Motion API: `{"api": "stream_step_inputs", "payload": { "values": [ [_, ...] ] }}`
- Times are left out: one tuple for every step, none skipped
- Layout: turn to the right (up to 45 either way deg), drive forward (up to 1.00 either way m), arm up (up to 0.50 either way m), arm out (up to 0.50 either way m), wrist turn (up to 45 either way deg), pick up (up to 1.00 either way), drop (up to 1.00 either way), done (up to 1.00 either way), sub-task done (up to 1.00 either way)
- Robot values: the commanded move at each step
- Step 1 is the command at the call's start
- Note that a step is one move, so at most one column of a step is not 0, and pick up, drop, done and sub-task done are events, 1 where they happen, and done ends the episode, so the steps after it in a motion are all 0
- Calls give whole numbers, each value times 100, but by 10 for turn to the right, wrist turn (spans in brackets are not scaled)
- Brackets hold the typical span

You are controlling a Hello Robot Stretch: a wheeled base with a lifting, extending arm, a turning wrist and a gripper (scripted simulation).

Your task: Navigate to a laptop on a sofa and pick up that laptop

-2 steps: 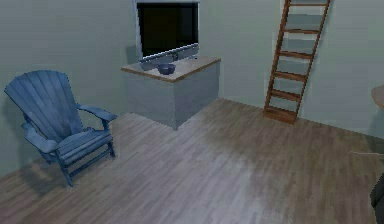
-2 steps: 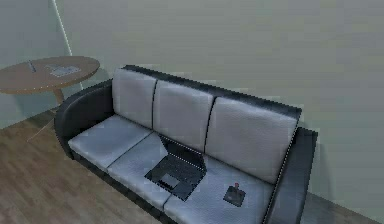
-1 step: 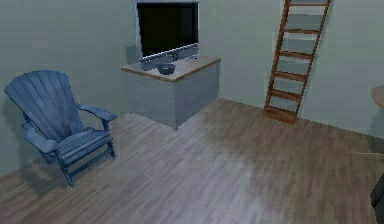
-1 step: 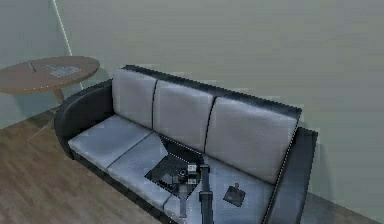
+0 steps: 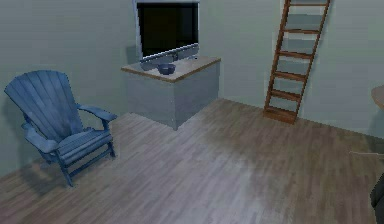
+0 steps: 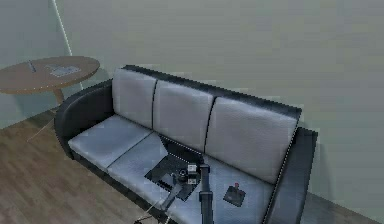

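Note:
A dark laptop (image 6: 178,160) lies with its lid up on the seat cushions of a black sofa (image 6: 85,105) with grey cushions, in the arm side view. The arm's dark bar (image 6: 205,200) rises from the bottom edge just in front of the sofa. At its far end the gripper (image 6: 174,188) shows against the laptop's near edge. I cannot tell whether it touches the laptop or holds anything.
A small dark flat thing (image 6: 236,194) lies on the sofa's right cushion. A round wooden table (image 6: 48,72) stands left of the sofa. In the forward view: a blue slatted armchair (image 5: 58,120), a television (image 5: 167,30) on a cabinet (image 5: 172,88), a leaning ladder shelf (image 5: 296,55), and bare wooden floor (image 5: 230,170).

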Motion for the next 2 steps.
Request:
{"api": "stream_step_inputs", "payload": {
  "values": [
    [0, 0, 0, 0, 450, 0, 0, 0, 0],
    [0, 0, 0, 0, 450, 0, 0, 0, 0]
  ]
}}
